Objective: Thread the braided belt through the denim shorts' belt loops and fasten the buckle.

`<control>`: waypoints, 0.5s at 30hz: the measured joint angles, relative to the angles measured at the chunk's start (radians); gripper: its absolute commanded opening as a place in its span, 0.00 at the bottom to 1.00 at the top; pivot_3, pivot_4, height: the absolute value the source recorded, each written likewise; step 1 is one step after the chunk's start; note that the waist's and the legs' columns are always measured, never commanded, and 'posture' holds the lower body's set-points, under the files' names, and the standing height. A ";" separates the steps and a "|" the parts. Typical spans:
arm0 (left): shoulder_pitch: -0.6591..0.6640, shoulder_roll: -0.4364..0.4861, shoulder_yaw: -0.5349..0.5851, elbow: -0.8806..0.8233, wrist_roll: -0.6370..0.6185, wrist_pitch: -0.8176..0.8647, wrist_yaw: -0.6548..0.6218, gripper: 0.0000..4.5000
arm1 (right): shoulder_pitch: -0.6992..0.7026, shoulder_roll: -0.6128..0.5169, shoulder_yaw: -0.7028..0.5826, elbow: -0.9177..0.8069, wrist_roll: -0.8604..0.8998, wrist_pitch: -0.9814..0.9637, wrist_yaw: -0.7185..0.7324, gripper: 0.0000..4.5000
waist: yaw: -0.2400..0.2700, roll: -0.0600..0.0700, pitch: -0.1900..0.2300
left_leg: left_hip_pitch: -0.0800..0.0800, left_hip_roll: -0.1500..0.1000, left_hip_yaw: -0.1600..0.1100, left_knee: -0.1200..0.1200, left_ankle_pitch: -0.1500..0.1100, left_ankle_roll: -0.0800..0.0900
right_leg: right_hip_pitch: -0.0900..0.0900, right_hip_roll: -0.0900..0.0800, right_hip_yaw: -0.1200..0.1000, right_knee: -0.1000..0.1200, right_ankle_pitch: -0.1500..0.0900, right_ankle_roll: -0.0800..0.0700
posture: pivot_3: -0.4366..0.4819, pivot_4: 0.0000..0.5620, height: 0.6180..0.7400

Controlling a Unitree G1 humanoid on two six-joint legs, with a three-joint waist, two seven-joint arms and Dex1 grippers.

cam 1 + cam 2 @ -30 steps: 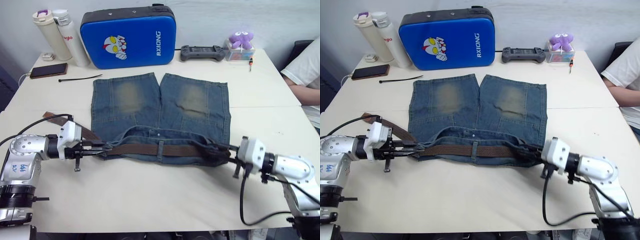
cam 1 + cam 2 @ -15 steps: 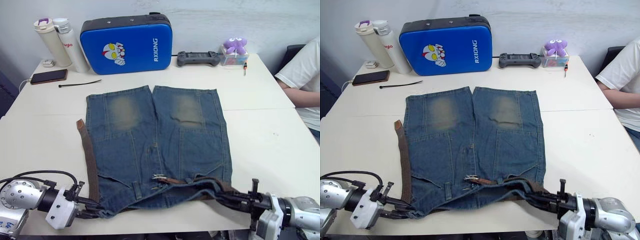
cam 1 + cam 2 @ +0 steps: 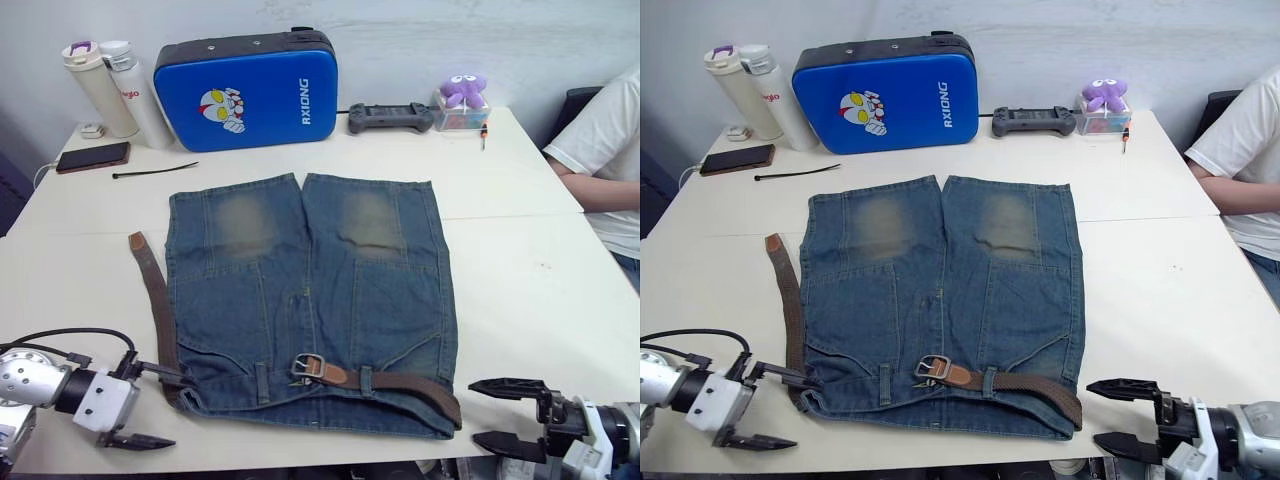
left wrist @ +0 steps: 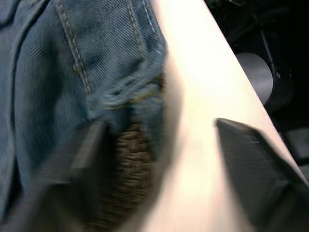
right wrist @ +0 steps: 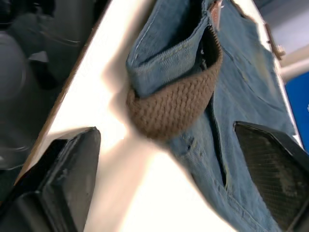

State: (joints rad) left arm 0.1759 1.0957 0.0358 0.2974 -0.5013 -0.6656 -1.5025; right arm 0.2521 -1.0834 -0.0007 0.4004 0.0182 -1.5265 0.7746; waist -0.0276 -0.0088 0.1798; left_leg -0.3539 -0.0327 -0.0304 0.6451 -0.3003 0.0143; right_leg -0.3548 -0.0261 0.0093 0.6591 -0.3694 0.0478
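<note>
Belt (image 3: pixel 400 381) along waistband, tip pointing away up shorts' (image 3: pixel 310 290) left side, both pincers (image 3: pixel 140 405) (image 3: pixel 508 415) open, empty.

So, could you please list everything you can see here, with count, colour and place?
Shorts: one, faded blue, table centre.
Belt: one, brown, along the waistband, tail trailing up the shorts' left side.
Buckle: one, silver, middle of the waistband.
Case: one, blue, far edge.
Bottles: two, pale, far left corner.
Phone: one, dark, near the bottles.
Cable tie: one, black, beside the phone.
Game controller: one, dark grey, far edge.
Plush toy: one, purple, far right.
Table: one, cream.
Person: one, white sleeve, right edge.
Left claw: open, near left.
Right claw: open, near right.
</note>
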 measured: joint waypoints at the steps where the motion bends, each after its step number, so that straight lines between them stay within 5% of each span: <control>1: 0.009 0.010 0.020 0.002 -0.017 0.027 0.000 0.99 | -0.001 -0.014 0.000 0.000 0.006 0.005 -0.015 1.00 | 0.000 0.000 0.000 | 0.000 0.000 0.000 0.000 0.000 0.000 | 0.000 0.000 0.000 0.000 0.000 0.000 | 0.48 0.27 0.99; 10: 0.144 0.158 0.315 0.110 -0.126 0.385 0.000 0.99 | -0.016 -0.105 0.002 -0.036 0.130 0.207 -0.097 1.00 | -0.001 -0.003 0.002 | -0.001 0.000 0.000 0.000 0.000 0.000 | -0.001 0.000 0.000 0.000 -0.001 0.000 | 0.48 0.27 0.99; 15: -0.089 0.091 0.327 -0.009 -0.232 0.702 0.110 0.99 | -0.198 -0.107 0.102 -0.256 0.427 0.764 0.032 1.00 | 0.007 -0.006 0.004 | -0.003 0.001 -0.001 0.002 0.000 -0.001 | -0.002 -0.001 -0.002 0.001 -0.001 0.000 | 0.48 0.27 0.99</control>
State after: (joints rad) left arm 0.0865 1.1863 0.3630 0.2880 -0.7330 0.0363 -1.3927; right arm 0.0544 -1.1902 0.1015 0.1449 0.4455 -0.7627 0.8063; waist -0.0206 -0.0148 0.1840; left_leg -0.3572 -0.0321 -0.0315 0.6472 -0.3005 0.0134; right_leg -0.3572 -0.0274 0.0075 0.6601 -0.3699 0.0481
